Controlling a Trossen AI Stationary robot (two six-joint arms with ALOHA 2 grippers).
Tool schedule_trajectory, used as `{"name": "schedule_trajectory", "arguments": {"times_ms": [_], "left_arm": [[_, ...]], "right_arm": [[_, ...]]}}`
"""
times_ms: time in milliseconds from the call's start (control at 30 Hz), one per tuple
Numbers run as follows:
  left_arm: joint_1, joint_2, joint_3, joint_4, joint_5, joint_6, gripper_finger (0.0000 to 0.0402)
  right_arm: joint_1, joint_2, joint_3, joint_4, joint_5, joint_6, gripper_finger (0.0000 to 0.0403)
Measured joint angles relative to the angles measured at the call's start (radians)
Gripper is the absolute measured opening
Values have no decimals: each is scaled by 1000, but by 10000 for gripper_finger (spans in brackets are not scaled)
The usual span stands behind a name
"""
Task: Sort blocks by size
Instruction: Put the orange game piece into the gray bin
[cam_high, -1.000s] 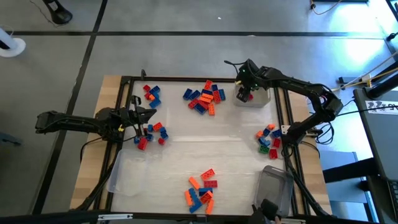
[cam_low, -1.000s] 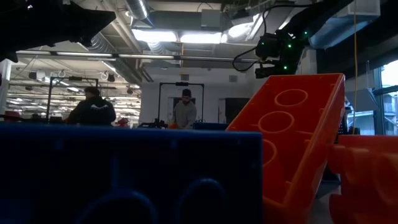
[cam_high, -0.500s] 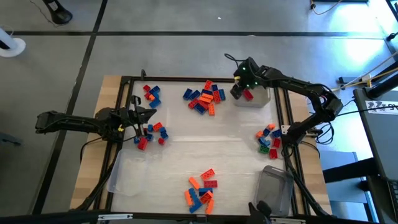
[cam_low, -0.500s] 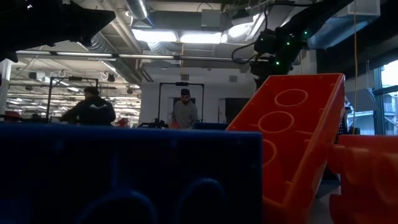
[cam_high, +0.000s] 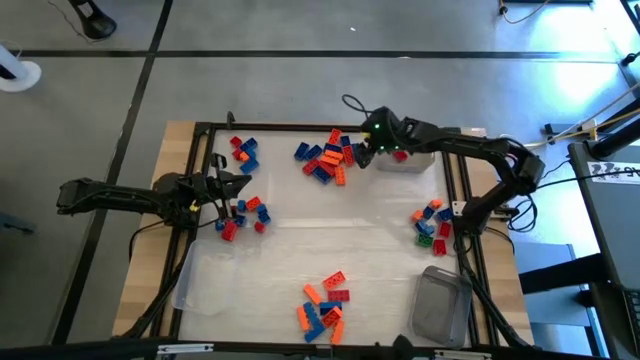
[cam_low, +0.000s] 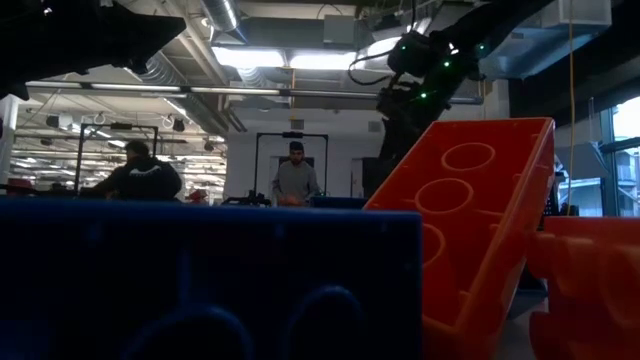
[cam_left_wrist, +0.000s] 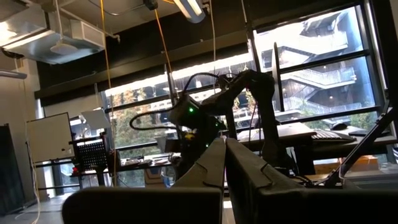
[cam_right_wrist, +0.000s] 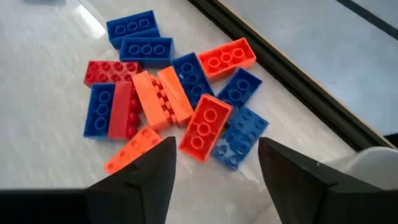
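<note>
The blocks (cam_right_wrist: 180, 99) are glossy studded plastic rectangles, red, orange and blue, heaped at the far middle of the smooth white table (cam_high: 330, 240). The right gripper (cam_right_wrist: 214, 165) hangs over them, jaws open and empty. The left gripper (cam_high: 243, 186) waits at left, jaws closed. In the low view, near bricks hide most of the table.

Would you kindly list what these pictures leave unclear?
- Low view: a blue block and an orange block close to the lens hide the table.
- High view: stud counts in the bottom pile are too small to read.
- Left wrist view: no blocks show past the shut left gripper.
</note>
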Motion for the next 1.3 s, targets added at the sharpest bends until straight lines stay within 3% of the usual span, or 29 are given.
{"name": "schedule_trajectory", "arguments": {"times_ms": [300,900,1300], "left_arm": [[0,0,0,0,0,0,0],[0,0,0,0,0,0,0],[0,0,0,0,0,1,0]], "right_arm": [[25,98,0,127,6,98,227],[24,245,0,229,53,106,227],[24,277,-1,277,71,106,227]]}}
